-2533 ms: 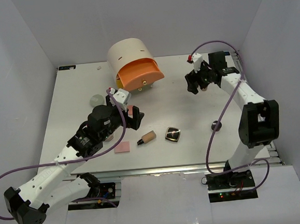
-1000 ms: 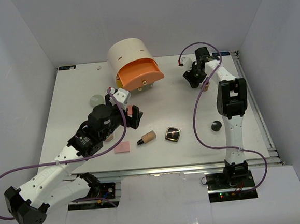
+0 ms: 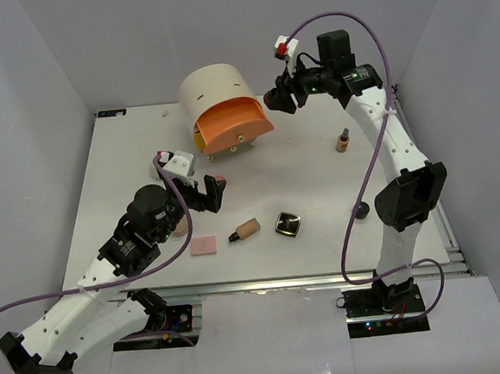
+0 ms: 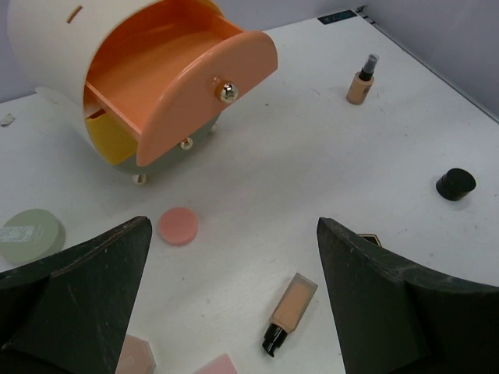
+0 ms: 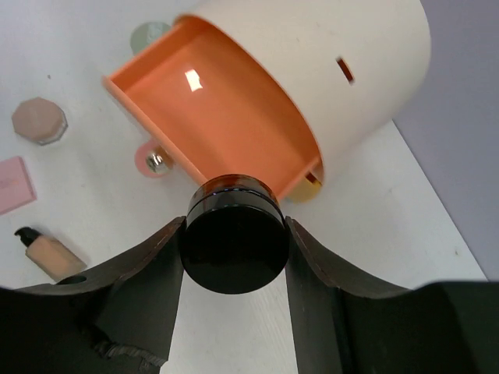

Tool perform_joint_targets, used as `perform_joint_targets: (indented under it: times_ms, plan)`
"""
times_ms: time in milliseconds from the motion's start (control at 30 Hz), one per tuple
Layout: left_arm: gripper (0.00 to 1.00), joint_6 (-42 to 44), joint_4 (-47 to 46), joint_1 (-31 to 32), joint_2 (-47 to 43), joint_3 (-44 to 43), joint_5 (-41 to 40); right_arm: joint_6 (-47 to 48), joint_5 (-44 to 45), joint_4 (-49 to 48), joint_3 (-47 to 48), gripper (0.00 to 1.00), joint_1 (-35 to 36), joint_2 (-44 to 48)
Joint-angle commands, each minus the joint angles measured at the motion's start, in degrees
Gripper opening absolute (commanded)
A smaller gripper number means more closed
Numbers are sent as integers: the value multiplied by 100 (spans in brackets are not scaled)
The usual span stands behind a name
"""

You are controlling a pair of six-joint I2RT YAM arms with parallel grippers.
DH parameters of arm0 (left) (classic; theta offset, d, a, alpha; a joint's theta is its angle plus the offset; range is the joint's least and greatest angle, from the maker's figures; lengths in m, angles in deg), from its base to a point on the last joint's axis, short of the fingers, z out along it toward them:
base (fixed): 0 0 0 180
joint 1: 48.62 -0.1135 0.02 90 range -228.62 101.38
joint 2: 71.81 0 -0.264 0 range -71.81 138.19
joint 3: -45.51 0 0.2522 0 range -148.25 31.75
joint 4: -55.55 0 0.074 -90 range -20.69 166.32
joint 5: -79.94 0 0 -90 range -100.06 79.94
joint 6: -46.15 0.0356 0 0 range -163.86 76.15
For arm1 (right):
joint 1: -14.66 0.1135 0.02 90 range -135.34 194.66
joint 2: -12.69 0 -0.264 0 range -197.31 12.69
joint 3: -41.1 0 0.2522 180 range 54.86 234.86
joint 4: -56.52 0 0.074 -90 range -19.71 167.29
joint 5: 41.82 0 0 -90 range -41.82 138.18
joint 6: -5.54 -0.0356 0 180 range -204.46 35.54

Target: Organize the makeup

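Black round jar (image 5: 232, 238) is pinched in your right gripper (image 5: 234, 257), just beside the open orange drawer (image 5: 210, 117); likely next, carry it over the drawer and release. Your left gripper (image 4: 232, 226) hangs spread.

The white desk (image 3: 310, 178) carries a cream drawer cylinder (image 3: 212, 90), which stands near the right jaws. Ahead of the left jaws lie a pink round compact (image 4: 178, 226), a lying tan bottle (image 4: 288, 312) and a black square compact (image 3: 288, 225). A pink rectangular compact (image 3: 203, 245) and a pink octagonal compact (image 5: 40, 120) lie nearest those jaws. Off to their right are a black round jar (image 4: 456, 184) and an upright tan bottle (image 4: 361, 80), and to their left a green round compact (image 4: 30, 234).
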Motion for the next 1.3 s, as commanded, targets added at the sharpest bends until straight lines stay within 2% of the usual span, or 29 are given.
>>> perform_joint_targets:
  times_ms: [0, 300, 467, 567, 767, 800, 833, 867, 1000, 1267]
  plan:
    - [98, 22, -209, -46, -282, 136, -347, -540, 158, -454, 408, 9, 664, -407]
    - [98, 43, -250, -77, -353, 162, -354, -883, 563, -1093, 647, 11, 946, -856]
    - [98, 43, -250, -83, -324, 153, -322, -925, 663, -1175, 673, 16, 1005, -968]
    - [98, 43, -250, -84, -333, 153, -313, -917, 766, -1193, 673, 23, 1022, -1045]
    - [98, 34, -260, -91, -333, 161, -268, -881, 1070, -1228, 612, 55, 1041, -1189]
    - [98, 34, -267, -91, -332, 154, -260, -881, 1094, -1228, 612, 55, 1048, -1197]
    - [98, 34, -267, -91, -324, 162, -260, -880, 1110, -1228, 612, 64, 1041, -1205]
    - [98, 34, -267, -91, -324, 162, -261, -872, 1110, -1228, 612, 67, 1049, -1205]
    - [98, 34, -267, -101, -331, 163, -279, -882, 1092, -1237, 638, 74, 1048, -1142]
    - [98, 34, -267, -111, -297, 171, -295, -926, 1046, -1228, 609, 78, 999, -692]
